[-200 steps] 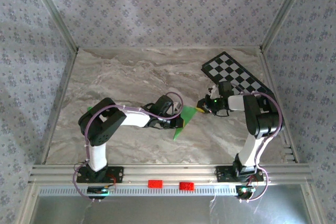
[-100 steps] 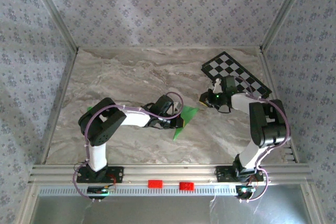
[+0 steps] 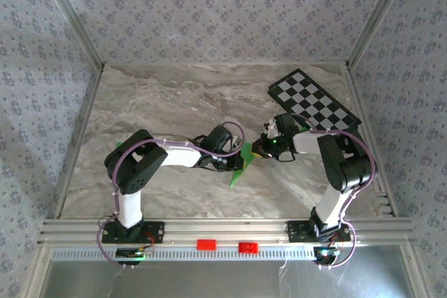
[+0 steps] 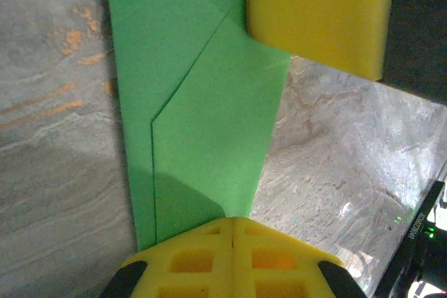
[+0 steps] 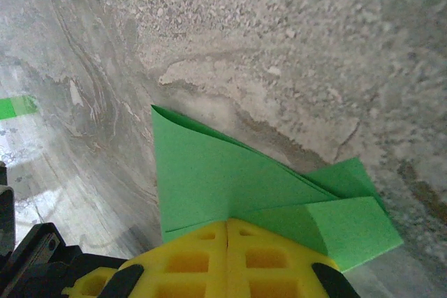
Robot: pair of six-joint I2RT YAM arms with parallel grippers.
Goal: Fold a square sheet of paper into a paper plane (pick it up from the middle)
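Left jaws: shut tight on one side of the folded green paper (image 4: pixel 202 123), to keep it from sliding.
Paper: part folded, with a slanted crease, in the middle of the tabletop (image 3: pixel 174 102) between both arms.
Right jaws: pinched shut on the paper's far tip, likely to start the next fold.
Checkered board (image 3: pixel 314 99): far back right, out of the way.

The overhead view looks down on the worktop (image 3: pixel 160 102) from high behind; both wrist views sit close above the green paper (image 4: pixel 202 123).
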